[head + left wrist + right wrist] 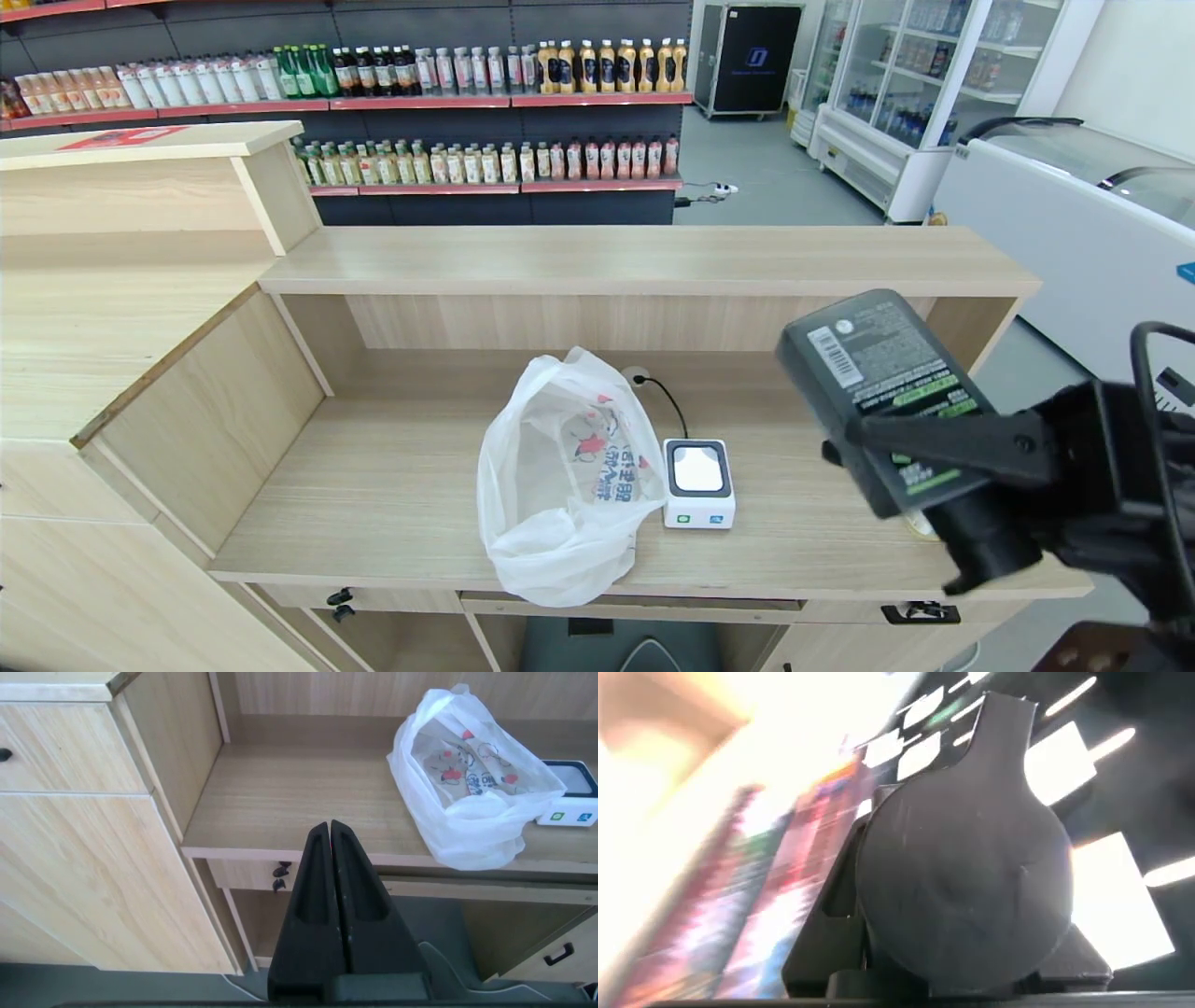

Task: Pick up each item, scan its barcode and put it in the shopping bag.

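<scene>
Shelves (485, 84): bottle rows, well behind the scanner (698, 481).
Counter (373, 485): pale wood, under the scanner.
Shopping bag (560, 476): white, mouth open, just left of the scanner.
Packet (868, 364): dark, barcode up, raised right of the scanner, clamped by the right gripper (896, 448); lower end hidden.
Left gripper (329, 859): fingers pressed together, empty.

right claw (887, 467) grips dark package (868, 364) aloft | shopping bag (551, 485) just beside scanner (698, 481) on counter (373, 485)
</scene>
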Robot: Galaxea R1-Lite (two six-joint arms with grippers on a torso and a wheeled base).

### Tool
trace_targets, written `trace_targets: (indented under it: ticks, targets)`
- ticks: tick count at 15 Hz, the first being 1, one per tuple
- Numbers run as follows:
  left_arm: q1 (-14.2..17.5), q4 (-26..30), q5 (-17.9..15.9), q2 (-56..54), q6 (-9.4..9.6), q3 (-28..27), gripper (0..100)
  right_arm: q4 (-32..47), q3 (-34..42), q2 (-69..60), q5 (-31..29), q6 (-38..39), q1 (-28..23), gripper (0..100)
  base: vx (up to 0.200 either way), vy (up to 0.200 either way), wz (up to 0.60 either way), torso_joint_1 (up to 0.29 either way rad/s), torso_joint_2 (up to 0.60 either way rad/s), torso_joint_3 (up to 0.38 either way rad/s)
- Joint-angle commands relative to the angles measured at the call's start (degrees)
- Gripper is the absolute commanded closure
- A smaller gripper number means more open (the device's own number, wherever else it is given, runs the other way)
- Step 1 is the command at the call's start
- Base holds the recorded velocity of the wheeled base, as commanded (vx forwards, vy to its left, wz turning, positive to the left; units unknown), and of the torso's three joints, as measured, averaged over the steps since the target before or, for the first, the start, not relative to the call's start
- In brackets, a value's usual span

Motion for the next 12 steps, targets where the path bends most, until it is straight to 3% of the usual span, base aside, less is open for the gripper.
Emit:
trace_targets:
  ticks: [1, 3, 4, 5, 6, 9, 12]
  targets:
    - [0.0, 0.0, 0.0, 0.0, 0.02, 0.0, 100, 11.7, 0.4, -4.6, -4.2, 24.8, -26.1, 100, 0.000, 0.000, 0.00, 0.000, 0.00, 0.000]
    - [0.0, 0.0, 0.0, 0.0, 0.02, 0.0, 100, 14.2, 0.1, -6.3, -5.5, 44.2, -43.7, 100, 0.000, 0.000, 0.00, 0.000, 0.00, 0.000]
    - [0.0, 0.0, 0.0, 0.0, 0.02, 0.0, 100, 14.7, 0.0, -6.2, -9.0, 52.7, -48.3, 100, 0.000, 0.000, 0.00, 0.000, 0.00, 0.000]
    - [0.0, 0.0, 0.0, 0.0, 0.02, 0.0, 100, 15.6, -0.2, -6.2, -11.8, 57.1, -50.0, 100, 0.000, 0.000, 0.00, 0.000, 0.00, 0.000]
    - [0.0, 0.0, 0.0, 0.0, 0.02, 0.0, 100, 24.3, -0.1, -5.9, -19.1, 67.4, -50.6, 100, 0.000, 0.000, 0.00, 0.000, 0.00, 0.000]
    - [0.0, 0.0, 0.0, 0.0, 0.02, 0.0, 100, 25.7, 0.0, -4.9, -19.5, 80.6, -55.7, 100, 0.000, 0.000, 0.00, 0.000, 0.00, 0.000]
    - [0.0, 0.0, 0.0, 0.0, 0.02, 0.0, 100, 25.1, 0.2, -4.8, -19.5, 86.4, -57.0, 100, 0.000, 0.000, 0.00, 0.000, 0.00, 0.000]
